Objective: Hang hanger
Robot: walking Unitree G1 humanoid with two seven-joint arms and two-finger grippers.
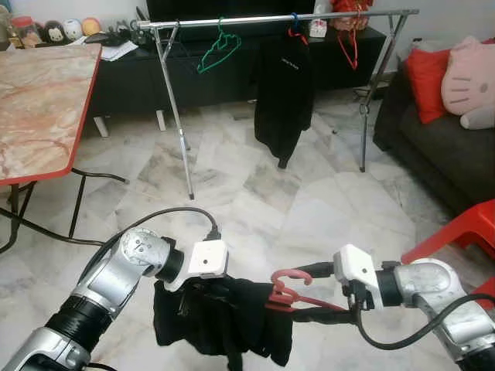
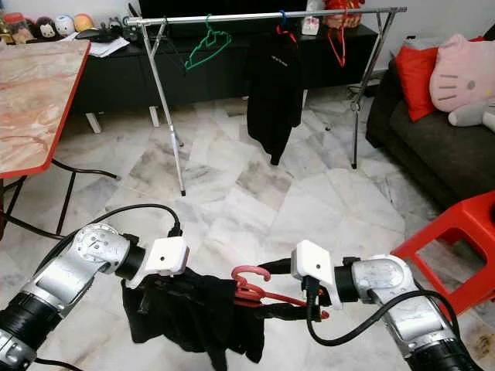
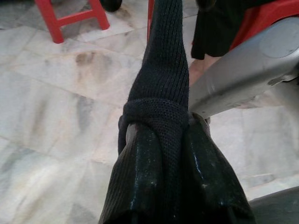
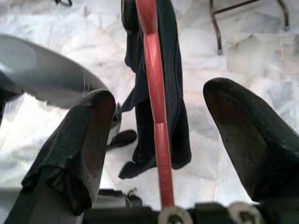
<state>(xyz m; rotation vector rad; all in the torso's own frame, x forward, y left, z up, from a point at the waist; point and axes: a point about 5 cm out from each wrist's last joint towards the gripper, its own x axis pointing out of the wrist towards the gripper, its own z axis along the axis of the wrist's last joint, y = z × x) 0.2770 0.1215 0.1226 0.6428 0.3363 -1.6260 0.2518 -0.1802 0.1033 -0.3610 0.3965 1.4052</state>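
A red hanger (image 1: 290, 291) carries a black knit garment (image 1: 224, 318) low in front of me, above the marble floor. My left gripper (image 3: 170, 154) is shut on a fold of the garment, and its fingers are buried in the cloth. My right gripper (image 1: 303, 294) stands open around the hanger's red bar (image 4: 156, 93), with both fingers clear of it. The silver clothes rail (image 1: 278, 18) stands far ahead. A green hanger (image 1: 218, 50), a hung black garment (image 1: 284, 100) and another red hanger (image 1: 349, 46) are on it.
A marble-topped table with a red rim (image 1: 81, 116) stands at the left. A dark sofa (image 1: 448, 147) with red and pink cushions is at the right. A red plastic stool (image 1: 464, 228) sits close to my right arm. A black TV cabinet (image 1: 131, 77) lies behind the rack.
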